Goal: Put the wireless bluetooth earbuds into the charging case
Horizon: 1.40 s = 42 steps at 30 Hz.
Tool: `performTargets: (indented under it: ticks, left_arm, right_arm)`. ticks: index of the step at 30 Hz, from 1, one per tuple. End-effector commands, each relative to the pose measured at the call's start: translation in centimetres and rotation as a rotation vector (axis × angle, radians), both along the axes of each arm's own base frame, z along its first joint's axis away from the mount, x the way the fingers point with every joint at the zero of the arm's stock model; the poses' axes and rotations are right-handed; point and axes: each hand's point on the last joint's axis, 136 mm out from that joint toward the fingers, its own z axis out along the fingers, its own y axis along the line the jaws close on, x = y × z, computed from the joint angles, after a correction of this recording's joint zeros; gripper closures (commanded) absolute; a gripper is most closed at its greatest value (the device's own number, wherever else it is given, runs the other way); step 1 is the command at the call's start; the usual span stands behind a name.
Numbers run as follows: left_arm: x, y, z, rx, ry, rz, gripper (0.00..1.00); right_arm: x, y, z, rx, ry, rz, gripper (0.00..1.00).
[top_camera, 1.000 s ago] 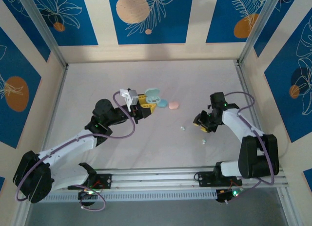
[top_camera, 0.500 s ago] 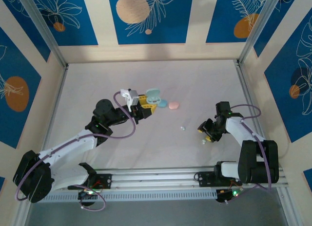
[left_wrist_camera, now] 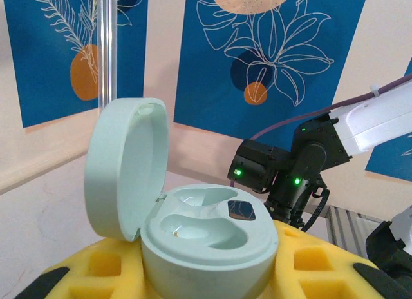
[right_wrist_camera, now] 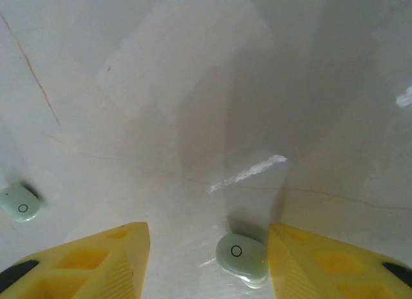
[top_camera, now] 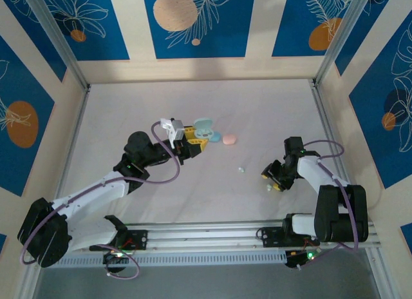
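- Table (top_camera: 193, 99): pale top, both arms working the middle band. Two other shut cases, a blue case (top_camera: 214, 136) and a pink case (top_camera: 228, 139), lie just beside the left arm's end.
- Left gripper (top_camera: 195, 140): yellow fingers clamped on the base of the mint charging case (left_wrist_camera: 206, 238), lid swung open and upright. Both earbud wells look empty, with a small dark glossy panel beside them.
- Right gripper (top_camera: 275, 178): down at the table, well apart from the case, fingers spread wide.
- Mint earbud (right_wrist_camera: 241, 254): lies on the table between the right fingers, close to one pad but not gripped.
- Second earbud (right_wrist_camera: 19, 203): also loose on the table, off to the side outside the fingers. The top view has it between the two arms.
- Step, as I judge it: pick of the first earbud, right at the pre-grasp. Nothing is inserted yet, so the task is early.
- Next move calls for: centring the fingers a touch, closing gently on a tiny slippery bud, lifting, then carrying it across to the open case and matching it to a well.
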Motion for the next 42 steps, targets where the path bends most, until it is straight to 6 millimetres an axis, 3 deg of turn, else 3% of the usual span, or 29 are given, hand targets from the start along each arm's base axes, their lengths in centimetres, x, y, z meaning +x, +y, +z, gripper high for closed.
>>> performTargets:
  ticks: [1, 9, 17, 36, 42]
  left_arm:
    - [-0.5, -0.3, 1.5, -0.04, -0.028, -0.016, 0.68]
    - [-0.4, -0.3, 1.3, -0.036, -0.021, -0.014, 0.68]
    - [-0.3, -0.3, 1.2, -0.038, -0.013, -0.012, 0.67]
    - [-0.5, -0.3, 1.2, -0.04, -0.008, -0.012, 0.67]
    - [-0.5, -0.3, 1.2, -0.038, -0.008, -0.011, 0.67]
  right_arm:
    - [-0.7, 0.7, -0.5, 0.026, 0.035, 0.02, 0.5]
    - [-1.2, 2.3, -0.1, 0.052, 0.042, 0.064, 0.6]
    - [-1.5, 4.2, 0.3, 0.104, 0.049, 0.138, 0.61]
    - [-1.3, 2.9, 0.8, -0.113, 0.09, 0.262, 0.61]
    - [-0.4, 3.1, 0.7, -0.133, 0.091, 0.326, 0.66]
